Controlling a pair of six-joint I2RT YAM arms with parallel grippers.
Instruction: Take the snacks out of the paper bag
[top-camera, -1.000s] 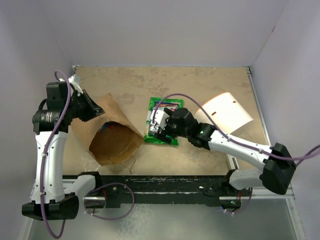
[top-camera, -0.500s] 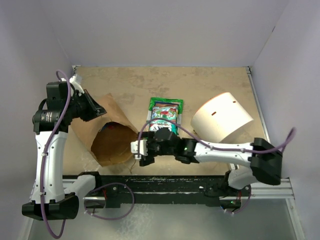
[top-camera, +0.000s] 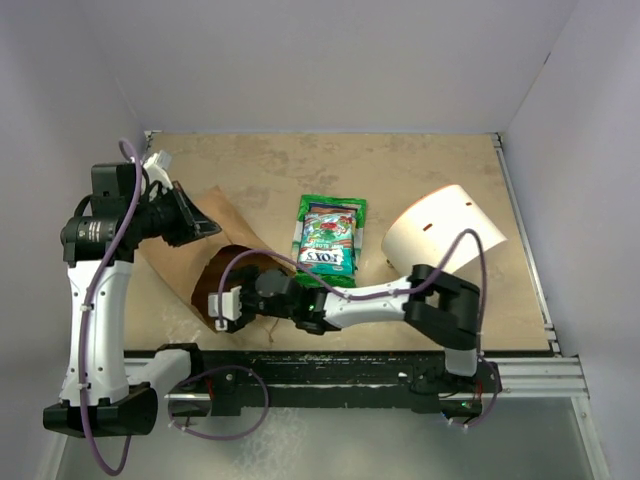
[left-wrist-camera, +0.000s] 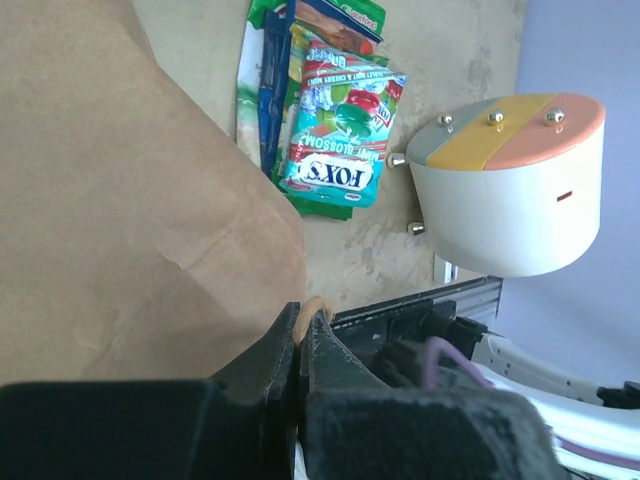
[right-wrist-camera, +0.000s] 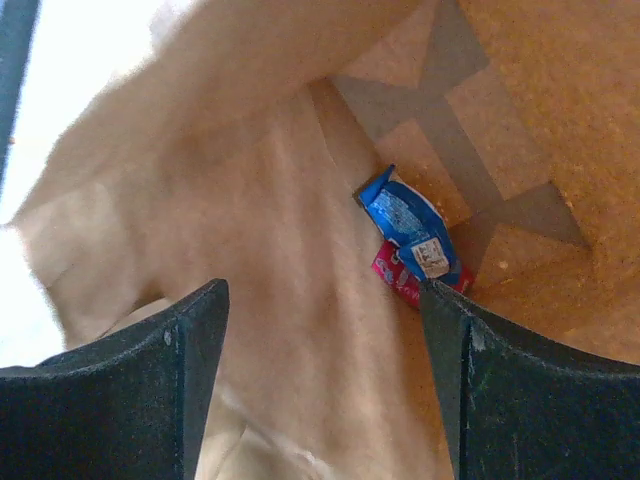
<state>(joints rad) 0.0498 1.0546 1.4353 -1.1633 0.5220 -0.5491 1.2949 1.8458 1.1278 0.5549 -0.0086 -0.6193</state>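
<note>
The brown paper bag (top-camera: 235, 232) lies on its side with its mouth toward the near edge. My left gripper (top-camera: 198, 224) is shut on the bag's thin twisted handle (left-wrist-camera: 312, 310) and holds that side up. My right gripper (top-camera: 222, 303) reaches into the bag's mouth. Its jaws (right-wrist-camera: 322, 290) stand open over the bag's inner paper (right-wrist-camera: 280, 200) with nothing between them. A small red-pink and blue snack packet (right-wrist-camera: 410, 240) lies in the bag just beyond the right finger. Several snacks (top-camera: 327, 240) lie stacked on the table, a green Fox's packet (left-wrist-camera: 338, 135) on top.
A white cylindrical container (top-camera: 445, 232) lies on its side to the right of the snack pile, its orange and grey end (left-wrist-camera: 510, 135) showing in the left wrist view. The black rail (top-camera: 330, 372) runs along the table's near edge below the bag.
My right arm has swung left from above the snack pile into the bag's mouth. The green packet stays on the pile. The left gripper still holds the handle.
</note>
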